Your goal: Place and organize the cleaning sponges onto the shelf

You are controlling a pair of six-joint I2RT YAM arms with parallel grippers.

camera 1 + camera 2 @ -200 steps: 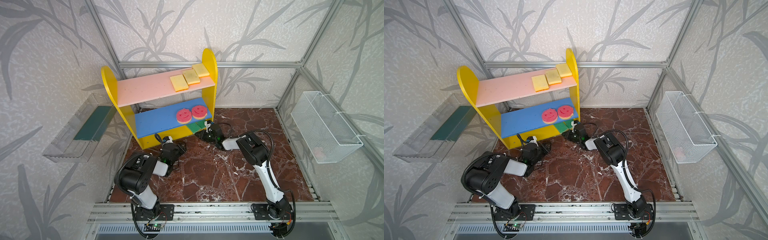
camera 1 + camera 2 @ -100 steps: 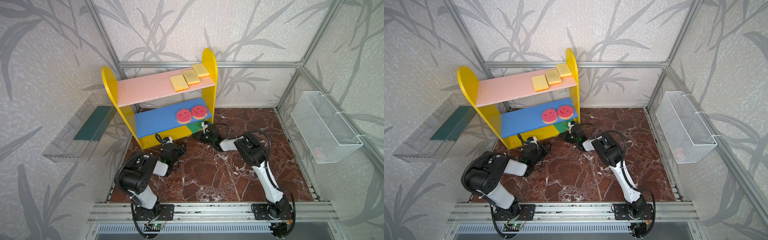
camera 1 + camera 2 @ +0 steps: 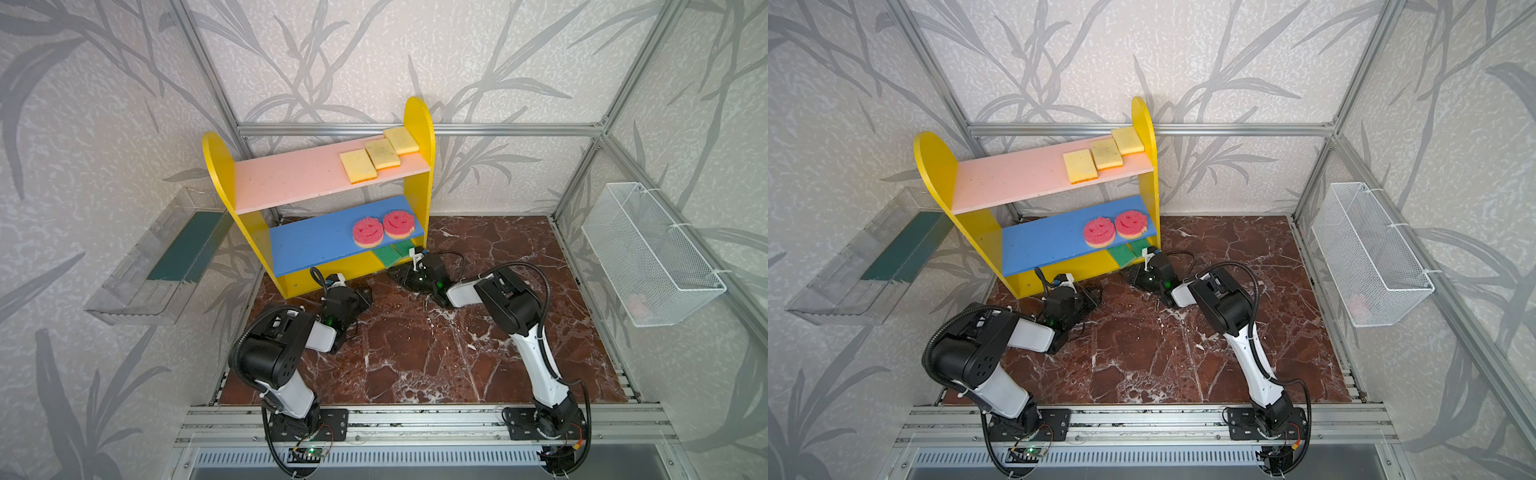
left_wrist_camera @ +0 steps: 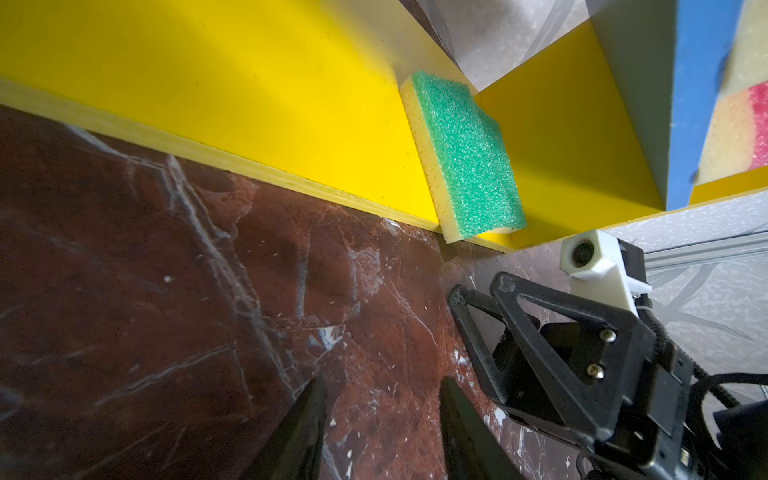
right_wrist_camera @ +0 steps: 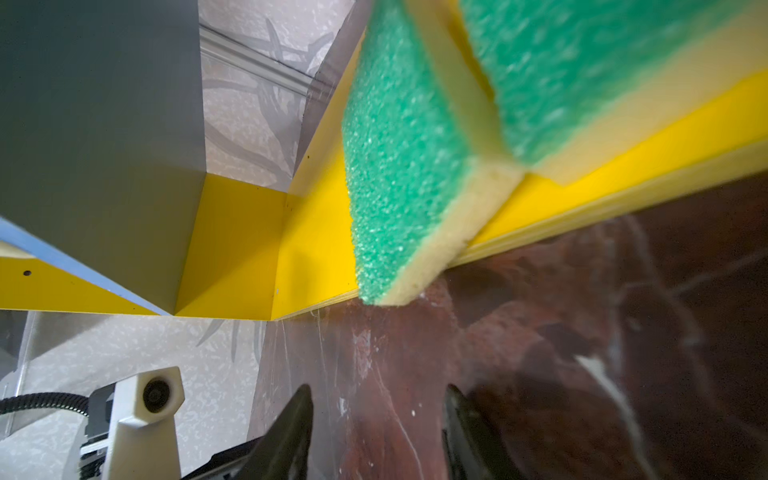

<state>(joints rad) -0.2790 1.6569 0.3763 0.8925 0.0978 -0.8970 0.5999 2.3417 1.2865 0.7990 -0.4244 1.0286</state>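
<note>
At the right end of the yellow base of the shelf, 2 green sponges lie side by side, one corner overhanging the front edge. Your right end effector stands half open and empty before them: back straight out, clear of that corner. Your left end effector, half open, holds nothing

Bright, even light; nearest green sponge blurs in the right wrist view.

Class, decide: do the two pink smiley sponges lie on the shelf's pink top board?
No, both pink smiley sponges lie side by side on the blue middle board.
</note>
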